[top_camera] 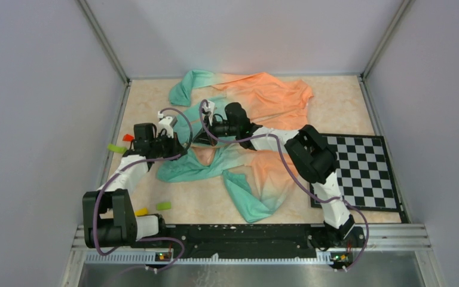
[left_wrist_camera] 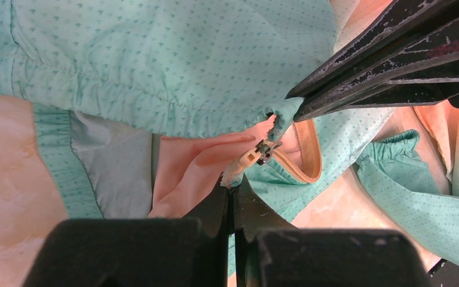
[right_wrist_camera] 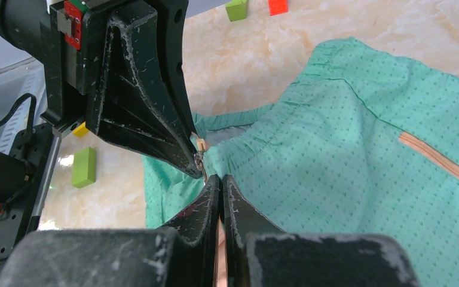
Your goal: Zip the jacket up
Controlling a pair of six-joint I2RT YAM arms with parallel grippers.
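The jacket (top_camera: pixel 275 95) is spread, crumpled, over the middle of the table (top_camera: pixel 149 107), with orange fabric toward the far edge and teal toward the near edge and the left side. Its zipper slider (left_wrist_camera: pixel 262 152) is seen at the bottom hem, left of centre, hanging between the two tools. The left gripper (left_wrist_camera: pixel 233 186) is pinched together on one front edge just beside the slider. The right gripper (left_wrist_camera: pixel 291 109) is clamped on the gathered teal hem of the other front. The two tips are held close together, nearly touching, with the slider slightly nearer the left one. The orange zipper tape (left_wrist_camera: pixel 314 152) is seen curling away rather than lying straight, so the loose end is judged to need lining up with the slider first. Which half carries the slider cannot be told. A checkerboard (top_camera: pixel 364 173) lies by the near right corner.
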